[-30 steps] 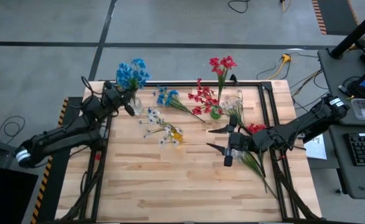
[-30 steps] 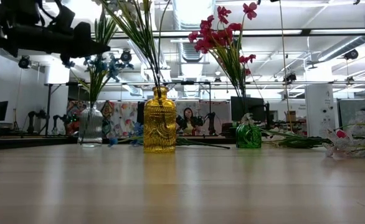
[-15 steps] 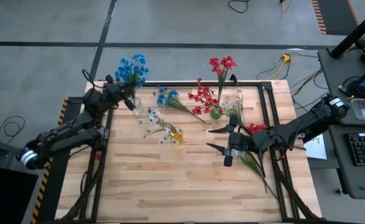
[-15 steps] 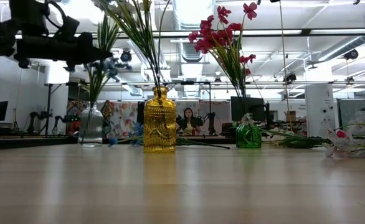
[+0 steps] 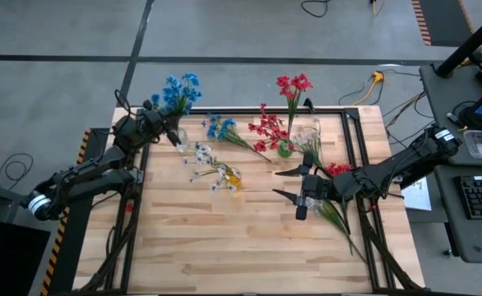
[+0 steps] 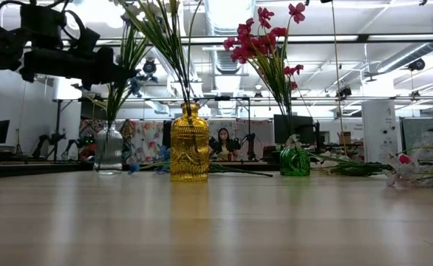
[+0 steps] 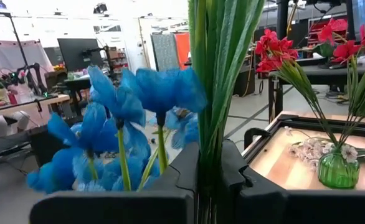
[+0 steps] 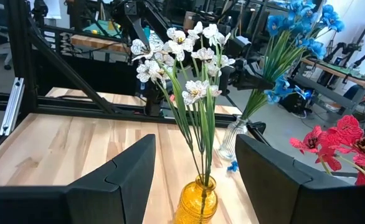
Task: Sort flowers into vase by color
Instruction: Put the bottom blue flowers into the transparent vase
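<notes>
Looking level across the desk [image 6: 216,222], I have bare wood nearest me, then the yellow vase [image 6: 189,144] with white flowers [image 8: 182,53] standing in it, and a little farther right the green vase [image 6: 295,160] holding red flowers [image 6: 264,41]. My right gripper [image 5: 289,184] hangs over the middle of the desk with its fingers spread and nothing between them; just behind it, loose flowers [image 5: 333,210] lie on the wood near the desk's right edge. Farther back on the left stands the clear vase [image 6: 108,148], and above it my left gripper [image 6: 120,72] has its fingers pressed together on the green stems of a bunch of blue flowers [image 5: 178,92], whose heads reach past the far-left corner. One more blue sprig [image 5: 222,129] lies flat near the far edge, between the clear vase and the green one.
</notes>
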Motion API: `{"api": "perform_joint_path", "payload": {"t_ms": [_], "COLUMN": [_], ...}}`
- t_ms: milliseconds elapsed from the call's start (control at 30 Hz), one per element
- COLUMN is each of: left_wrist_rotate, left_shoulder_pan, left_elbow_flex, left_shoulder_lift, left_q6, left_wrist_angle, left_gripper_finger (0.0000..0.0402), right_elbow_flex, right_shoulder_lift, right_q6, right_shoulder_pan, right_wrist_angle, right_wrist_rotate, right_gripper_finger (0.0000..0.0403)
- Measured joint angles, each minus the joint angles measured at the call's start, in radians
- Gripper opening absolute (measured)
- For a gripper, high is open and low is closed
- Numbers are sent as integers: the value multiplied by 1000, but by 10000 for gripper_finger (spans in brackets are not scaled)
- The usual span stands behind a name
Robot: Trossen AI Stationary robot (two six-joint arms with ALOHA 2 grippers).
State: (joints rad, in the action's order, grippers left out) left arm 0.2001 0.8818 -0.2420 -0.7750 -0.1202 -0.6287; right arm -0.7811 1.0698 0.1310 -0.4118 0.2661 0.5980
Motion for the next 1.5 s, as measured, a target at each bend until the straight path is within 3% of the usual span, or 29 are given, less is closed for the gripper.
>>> {"api": "perform_joint_path", "payload": {"t_ms": [233,900,1500], "left_wrist_rotate": [-8,-8,73], "left_shoulder_pan": [0,0,-2], "left_elbow_flex": [16,60,61], "left_shoulder_lift": [0,0,33], "left_q6": [78,70,119], "left_wrist_angle": [2,8,13], "left_gripper_finger": [2,5,160], "right_elbow_flex": [0,0,0], "right_shoulder_lift": [0,0,0], "right_q6": [0,0,0], "right_shoulder_pan": [0,0,0], "right_wrist_angle": [-1,0,0], "right_wrist_rotate": [0,-1,-1], "right_gripper_finger": [215,215,215]}}
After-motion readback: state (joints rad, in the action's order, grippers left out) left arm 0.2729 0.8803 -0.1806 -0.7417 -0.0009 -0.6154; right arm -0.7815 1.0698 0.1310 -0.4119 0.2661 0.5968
